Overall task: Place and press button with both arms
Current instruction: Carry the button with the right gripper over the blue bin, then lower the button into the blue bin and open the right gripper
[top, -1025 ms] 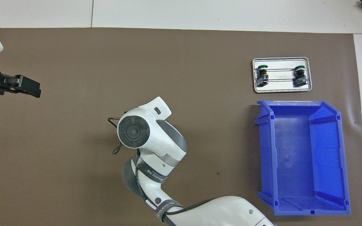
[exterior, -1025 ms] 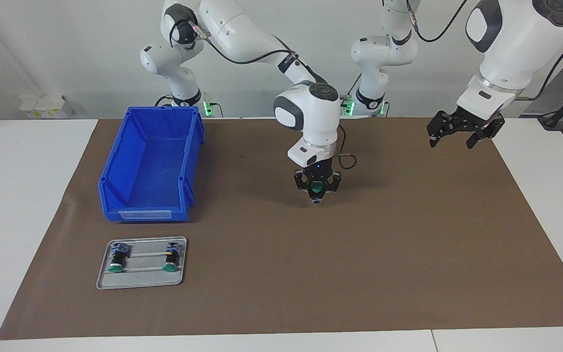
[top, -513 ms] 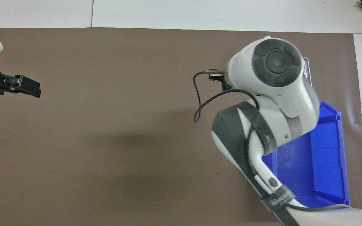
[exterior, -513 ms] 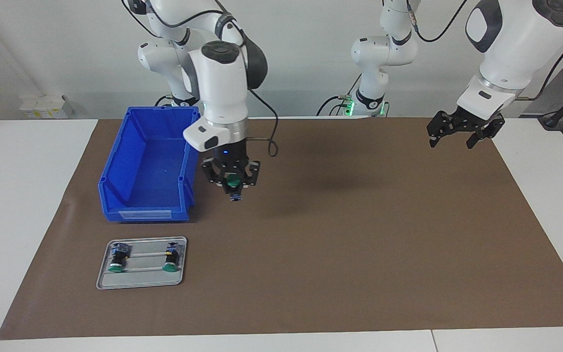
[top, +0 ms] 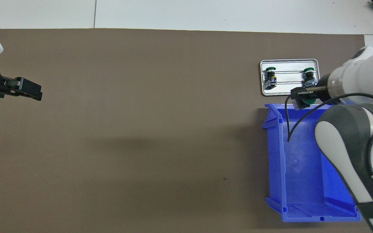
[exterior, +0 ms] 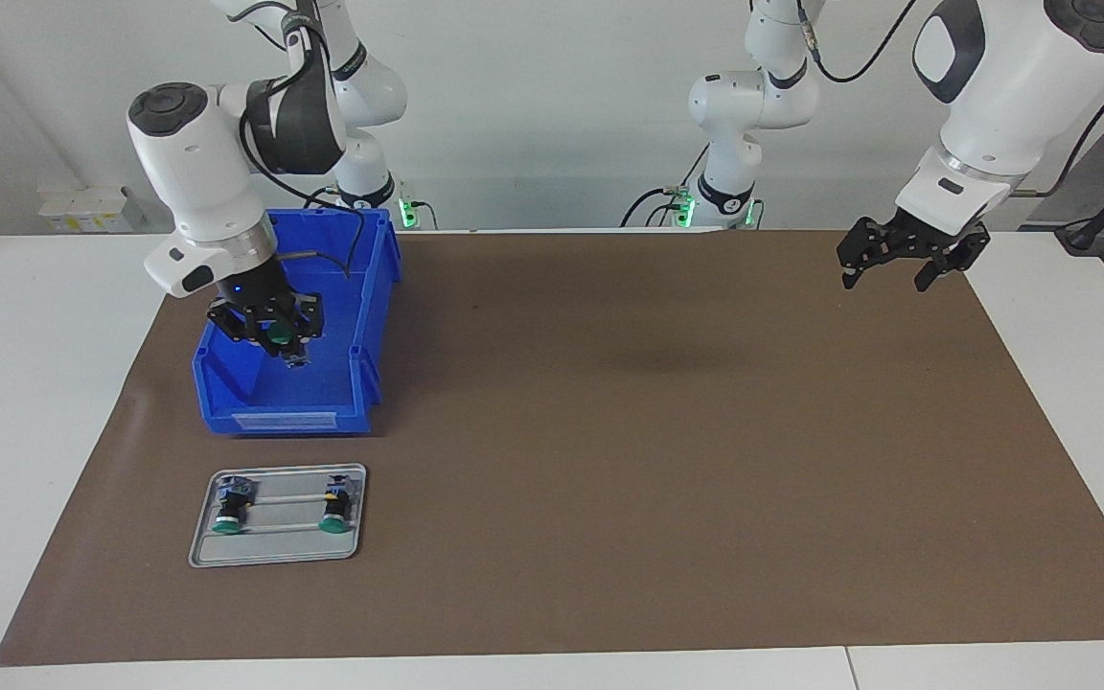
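My right gripper [exterior: 285, 349] is shut on a green-capped button [exterior: 280, 335] and hangs over the blue bin [exterior: 284, 418], above the bin's end farthest from the robots. From overhead the right gripper [top: 300, 99] and the held button [top: 309, 102] sit at the bin's edge [top: 274, 155] beside the tray. Two more buttons [exterior: 226, 514] [exterior: 333, 509] lie on a grey tray [exterior: 274, 551]. My left gripper [exterior: 885, 278] hangs open and holds nothing over the left arm's end of the mat, where that arm waits.
The grey tray [top: 290, 93] lies farther from the robots than the bin, toward the right arm's end of the table. A brown mat [exterior: 667, 479] covers the table's middle, with white table [exterior: 34, 402] around it.
The right arm has swung from over the middle of the mat toward its own end, carrying the button to above the blue bin. The left arm has not moved.
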Controlling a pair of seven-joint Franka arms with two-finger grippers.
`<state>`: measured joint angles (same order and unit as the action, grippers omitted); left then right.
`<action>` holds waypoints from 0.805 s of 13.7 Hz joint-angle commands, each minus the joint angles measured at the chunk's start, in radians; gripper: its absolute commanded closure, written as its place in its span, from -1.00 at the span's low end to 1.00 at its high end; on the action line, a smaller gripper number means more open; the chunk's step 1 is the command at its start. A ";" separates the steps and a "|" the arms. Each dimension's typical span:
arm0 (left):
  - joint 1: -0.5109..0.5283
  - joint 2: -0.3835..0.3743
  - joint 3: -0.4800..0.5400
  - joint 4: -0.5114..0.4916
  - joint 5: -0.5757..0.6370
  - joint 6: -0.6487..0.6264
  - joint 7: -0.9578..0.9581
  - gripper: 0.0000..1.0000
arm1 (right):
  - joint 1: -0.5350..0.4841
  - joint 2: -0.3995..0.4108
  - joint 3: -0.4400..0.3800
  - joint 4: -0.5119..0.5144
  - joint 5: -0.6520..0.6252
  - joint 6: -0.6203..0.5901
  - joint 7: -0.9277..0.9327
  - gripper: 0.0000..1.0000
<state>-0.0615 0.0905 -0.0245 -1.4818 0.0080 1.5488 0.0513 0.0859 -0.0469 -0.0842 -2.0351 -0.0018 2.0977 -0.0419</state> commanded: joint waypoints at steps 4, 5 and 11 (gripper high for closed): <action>0.000 -0.028 -0.002 -0.032 0.018 0.008 -0.007 -1.00 | -0.051 -0.077 0.017 -0.258 0.049 0.195 -0.061 1.00; 0.000 -0.028 -0.002 -0.032 0.018 0.010 -0.007 -1.00 | -0.052 -0.071 0.017 -0.285 0.049 0.234 -0.062 1.00; 0.000 -0.028 -0.002 -0.032 0.018 0.008 -0.007 -1.00 | -0.058 -0.001 0.017 -0.373 0.049 0.461 -0.070 1.00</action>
<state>-0.0615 0.0905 -0.0244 -1.4819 0.0080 1.5488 0.0512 0.0482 -0.0660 -0.0828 -2.3963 0.0201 2.5024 -0.0739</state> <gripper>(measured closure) 0.000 0.674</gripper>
